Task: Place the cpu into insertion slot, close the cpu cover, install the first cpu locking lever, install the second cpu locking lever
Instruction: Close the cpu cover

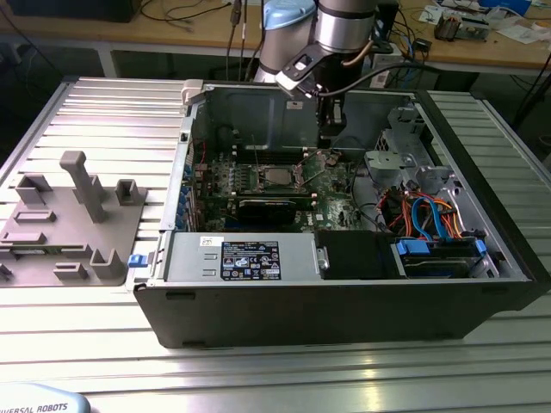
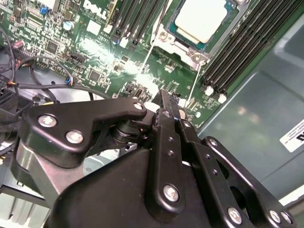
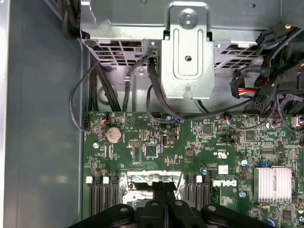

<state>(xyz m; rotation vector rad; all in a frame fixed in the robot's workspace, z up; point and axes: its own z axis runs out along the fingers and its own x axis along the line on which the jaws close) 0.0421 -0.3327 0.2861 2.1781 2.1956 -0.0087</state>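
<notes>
The cpu (image 2: 203, 18), a square chip with a pale metal top, lies flat in the insertion slot (image 1: 274, 177) on the green board. The silvery cpu cover (image 2: 184, 45) lies down around it as a frame. Thin wire levers (image 2: 148, 51) stick out from the frame; they are not latched. My gripper (image 2: 164, 95) is shut with its black fingers pressed together and nothing between them. It hovers over the board a short way from the cpu. In the first wrist view the gripper (image 3: 164, 185) covers part of the shiny cover (image 3: 135, 183). In the exterior view the gripper (image 1: 331, 144) hangs to the right of the slot.
Long black memory slots (image 2: 240, 47) flank the slot on both sides. A metal drive cage (image 3: 187, 52) with black cables (image 3: 95, 90) stands beyond the board. The case walls (image 1: 258, 112) close in around it. A grey fixture plate (image 1: 69, 224) lies on the table at the exterior view's left.
</notes>
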